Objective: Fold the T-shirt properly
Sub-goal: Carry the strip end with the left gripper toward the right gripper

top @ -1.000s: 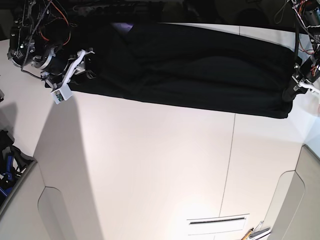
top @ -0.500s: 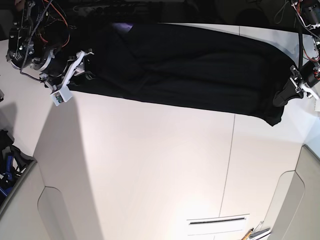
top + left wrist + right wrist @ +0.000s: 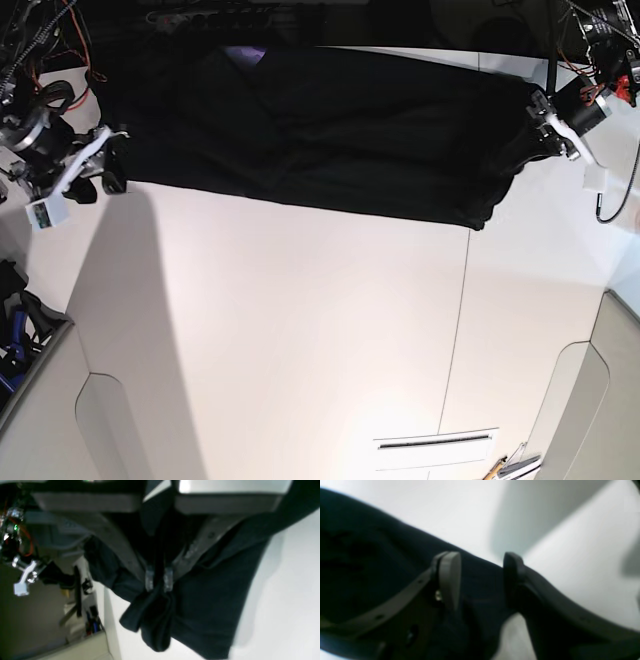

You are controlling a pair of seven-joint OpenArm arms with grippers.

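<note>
Between the left end effector's clenched tips hangs the T-shirt.

The T-shirt is showing as soft, matt black cloth. The table is looking smooth, faintly glossy white.

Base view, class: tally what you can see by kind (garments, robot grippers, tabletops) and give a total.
Garments: 1, the black T-shirt
Robot grippers: 2, the left gripper and the right gripper
Tabletops: 1, the white table
Total: 4
</note>
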